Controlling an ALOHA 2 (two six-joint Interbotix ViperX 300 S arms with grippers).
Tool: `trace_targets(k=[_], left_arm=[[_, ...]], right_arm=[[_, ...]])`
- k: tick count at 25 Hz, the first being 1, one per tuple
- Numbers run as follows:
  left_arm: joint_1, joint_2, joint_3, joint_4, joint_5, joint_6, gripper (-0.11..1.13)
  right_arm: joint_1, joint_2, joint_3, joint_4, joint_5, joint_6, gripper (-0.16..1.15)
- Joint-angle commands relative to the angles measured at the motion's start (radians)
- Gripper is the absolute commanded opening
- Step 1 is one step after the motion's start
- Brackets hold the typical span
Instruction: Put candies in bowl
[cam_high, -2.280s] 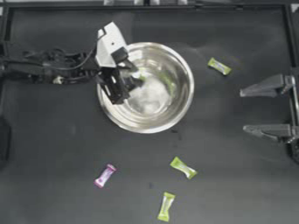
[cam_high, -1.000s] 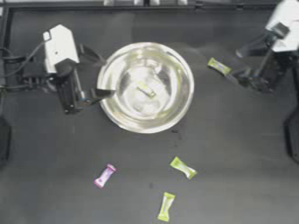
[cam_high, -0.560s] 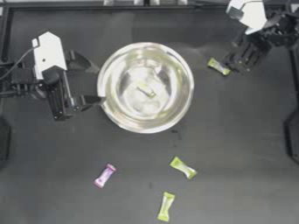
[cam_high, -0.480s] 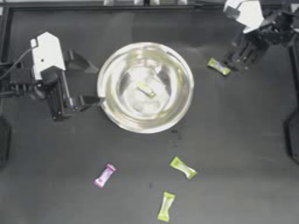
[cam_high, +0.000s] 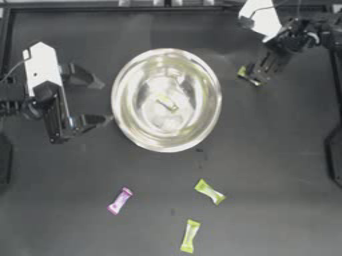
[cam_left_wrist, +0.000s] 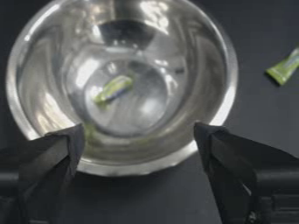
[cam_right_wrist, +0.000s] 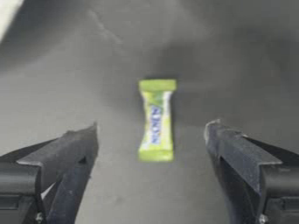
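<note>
the bowl (cam_high: 165, 99) is sitting a little above the middle of the top view, on the dark table (cam_high: 280, 165). one yellow-green candy (cam_high: 166, 103) is lying inside it, near the centre of its shiny bottom; the left wrist view is showing the same candy (cam_left_wrist: 114, 89) resting in the reflective inside of the bowl (cam_left_wrist: 35, 127).

the left gripper (cam_high: 88, 99) is sitting at the left of the top view, just beside the bowl's left rim but apart from it. its jaws are standing wide apart, one toward the upper left and one lower, with nothing between them. in the left wrist view the two dark jaws are framing the bowl's near rim.

the right gripper (cam_high: 256, 73) is reaching in from the upper right corner of the top view and pointing down at a second yellow-green candy (cam_high: 243, 74), which is lying on the table just right of the bowl's upper right rim. in the right wrist view its jaws are spread, one on each side of this candy (cam_right_wrist: 156, 126), and neither is touching it; the wrapper is lying flat.

three more candies are lying in the lower part of the top view, well apart from the bowl: a pink-purple candy (cam_high: 119, 200) at lower left, a yellow-green one (cam_high: 209, 192) right of it, and another yellow-green one (cam_high: 190, 235) near the bottom edge.
</note>
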Motion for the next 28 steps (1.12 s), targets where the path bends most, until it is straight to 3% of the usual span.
trace_targets(k=[1, 28], left_arm=[[-0.018, -0.018, -0.008, 0.002, 0.011, 0.003, 1.03], [-0.031, -0.018, -0.008, -0.002, 0.02, -0.003, 1.02]], right_arm=[[-0.003, 0.014, -0.006, 0.003, -0.018, -0.005, 1.0], [-0.006, 0.149, -0.008, 0.006, -0.063, -0.058, 1.0]])
